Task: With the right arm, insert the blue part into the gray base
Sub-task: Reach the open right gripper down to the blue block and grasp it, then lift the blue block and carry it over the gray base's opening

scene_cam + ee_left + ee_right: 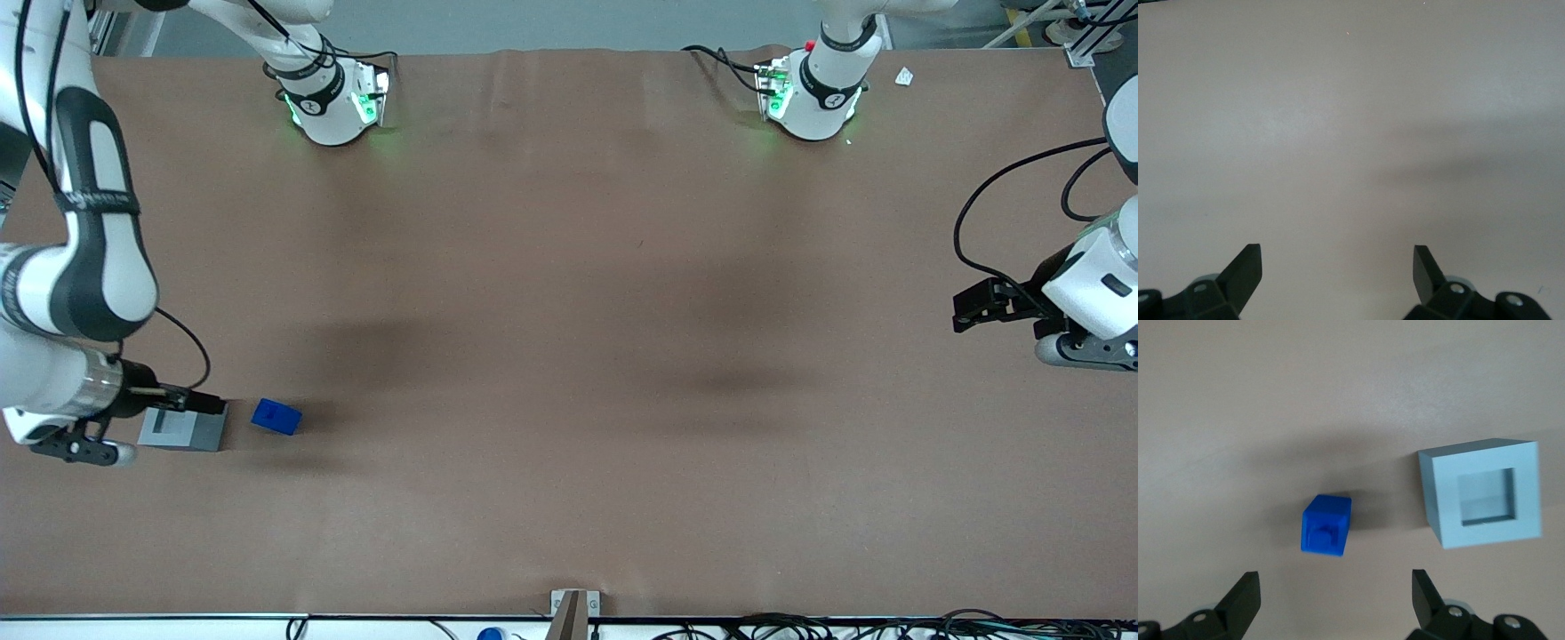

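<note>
The blue part lies on the brown table toward the working arm's end, close beside the gray base but not touching it. In the right wrist view the blue part shows its notched top, and the gray base shows its square recess with nothing in it. My right arm's gripper hangs above the table over the edge of the gray base. The gripper is open, with only bare table between its fingers, and the blue part sits just ahead of the fingertips.
Two white arm bases stand at the table's edge farthest from the front camera. A small white scrap lies near one of them. A metal bracket sits at the table's near edge, with cables along it.
</note>
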